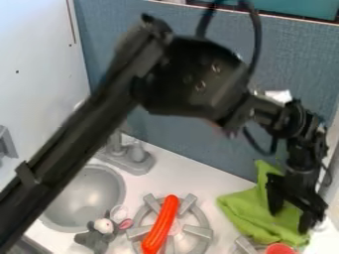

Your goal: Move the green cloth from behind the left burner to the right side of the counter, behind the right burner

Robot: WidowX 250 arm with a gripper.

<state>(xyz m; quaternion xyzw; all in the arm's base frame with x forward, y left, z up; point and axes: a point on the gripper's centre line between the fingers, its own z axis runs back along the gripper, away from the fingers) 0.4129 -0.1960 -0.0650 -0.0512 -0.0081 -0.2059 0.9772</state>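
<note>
Camera view: end effector (pixel 290 216) hangs over the green cloth (pixel 242 210), its two black fingers spread well apart, green fabric showing in the gap. Nothing clamped. Can't tell whether the fingertips touch the fabric. Cloth is soft, matte, bunched into loose folds on the white bench (pixel 210 173), right under and around the end effector, one corner peaking up toward the partition.

Just on the camera side of the end effector: red round piece (pixel 281 249), cut off by the view's bottom edge; grey bars of a second burner (pixel 246 246) beside it, also partly cut off.

Farther out, past the cloth: grey burner (pixel 204 232), ring shape with blunt radial bars. Lying across it is an orange-red sausage-shaped piece (pixel 161 225), long, slightly curved, rounded ends, smooth with a bit of shine.

Beyond the burner, well apart from the end effector: small plush mouse (pixel 96 239), fuzzy grey body, whitish head, pink inside one ear. It sits next to the rim of the sink (pixel 86 198), a round grey basin with smooth walls. Grey faucet (pixel 128 157) on a blocky base stands beside the sink.

Behind the bench: blue-grey partition (pixel 198 149), woven-fabric texture. Farthest from the end effector: smooth white wall panel (pixel 39 64), with a few small dark holes.
</note>
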